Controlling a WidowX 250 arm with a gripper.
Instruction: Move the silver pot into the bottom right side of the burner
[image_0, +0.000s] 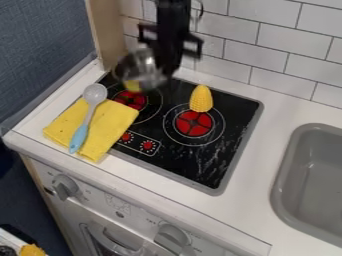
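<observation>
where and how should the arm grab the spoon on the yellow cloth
Probably best by the blue handle, from above, closing across its narrow width. The spoon lies flat, with its rounded head wider than the handle. A shallow grip should help avoid pinching the cloth underneath.

Passable over the cooktop's (204, 167) front right; toy corn (201, 99) obstructs at right burner (194, 123), towel (112, 131) plus spoon (79, 138) at left, tiled wall (280, 47) behind.
</observation>
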